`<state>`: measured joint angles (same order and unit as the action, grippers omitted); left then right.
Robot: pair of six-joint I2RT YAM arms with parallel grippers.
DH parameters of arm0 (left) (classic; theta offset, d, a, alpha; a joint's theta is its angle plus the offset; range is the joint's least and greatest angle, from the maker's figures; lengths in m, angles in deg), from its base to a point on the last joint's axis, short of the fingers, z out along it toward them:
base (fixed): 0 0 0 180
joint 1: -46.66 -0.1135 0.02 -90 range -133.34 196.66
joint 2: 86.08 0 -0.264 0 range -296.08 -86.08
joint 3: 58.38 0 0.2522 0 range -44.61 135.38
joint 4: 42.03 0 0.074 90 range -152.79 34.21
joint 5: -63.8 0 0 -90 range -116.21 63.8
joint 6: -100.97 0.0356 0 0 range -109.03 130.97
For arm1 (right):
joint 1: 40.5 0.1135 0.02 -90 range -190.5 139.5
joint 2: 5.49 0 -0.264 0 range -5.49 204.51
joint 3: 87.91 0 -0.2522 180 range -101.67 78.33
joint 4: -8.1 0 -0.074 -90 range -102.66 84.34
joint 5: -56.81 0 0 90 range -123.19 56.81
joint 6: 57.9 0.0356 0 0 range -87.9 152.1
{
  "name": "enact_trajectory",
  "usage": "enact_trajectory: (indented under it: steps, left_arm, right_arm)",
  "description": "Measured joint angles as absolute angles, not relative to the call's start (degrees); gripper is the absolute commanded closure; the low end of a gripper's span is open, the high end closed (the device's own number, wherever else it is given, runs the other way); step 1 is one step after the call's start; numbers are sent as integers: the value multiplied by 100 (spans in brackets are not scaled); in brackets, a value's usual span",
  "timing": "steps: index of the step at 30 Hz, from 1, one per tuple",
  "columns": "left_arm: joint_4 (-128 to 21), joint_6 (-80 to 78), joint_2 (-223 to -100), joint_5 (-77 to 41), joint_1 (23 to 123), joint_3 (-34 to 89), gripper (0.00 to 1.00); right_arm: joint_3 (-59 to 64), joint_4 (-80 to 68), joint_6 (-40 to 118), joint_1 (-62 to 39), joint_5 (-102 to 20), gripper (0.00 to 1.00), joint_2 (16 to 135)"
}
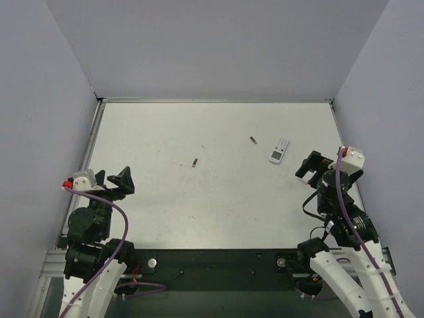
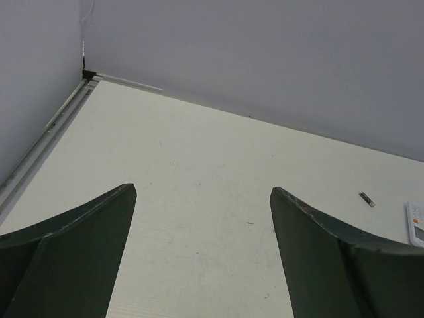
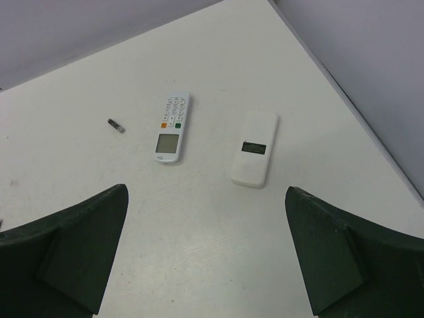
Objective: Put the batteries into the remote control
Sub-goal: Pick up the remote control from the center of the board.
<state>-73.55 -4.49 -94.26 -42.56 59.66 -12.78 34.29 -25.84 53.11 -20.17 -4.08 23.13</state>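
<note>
The remote control [image 3: 171, 126] lies face up on the white table, a small display at its near end and orange and green buttons above it; it also shows in the top view [image 1: 279, 150] and at the right edge of the left wrist view [image 2: 417, 222]. One battery [image 1: 253, 140] lies just left of it [image 3: 116, 125] [image 2: 366, 199]. The other battery [image 1: 195, 162] rests near the table's middle. My right gripper [image 3: 207, 191] is open and empty, hanging near the remote [image 1: 313, 165]. My left gripper [image 2: 202, 191] is open and empty at the near left [image 1: 112, 179].
A white flat cover piece [image 3: 255, 148] with a dark label lies right of the remote, close to the table's right edge [image 3: 371, 132]; the right arm hides it in the top view. Grey walls [image 1: 212, 46] enclose the table on three sides.
</note>
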Motion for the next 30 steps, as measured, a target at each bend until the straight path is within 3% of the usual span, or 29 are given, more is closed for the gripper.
enact_trajectory:
  steps: [9, 15, 19, 30]
  left_arm:
    - [-7359, -504, -9243, -4230, 6020, -1278, 7]
    - [-7368, -495, -9147, -4248, 6160, -1278, 7]
    - [-7374, -495, -9074, -4248, 6202, -1278, 7]
    - [-7388, -482, -9007, -4289, 6232, -1278, 7]
  right_arm:
    - [2505, -2838, 6070, -2299, -596, 0, 4672]
    - [1661, -2978, 6574, -3424, -1582, 0, 6884]
    - [988, -3054, 6603, -3527, -2076, 2, 8226]
    - [-586, -3037, 6498, -3520, -2946, 17, 10794]
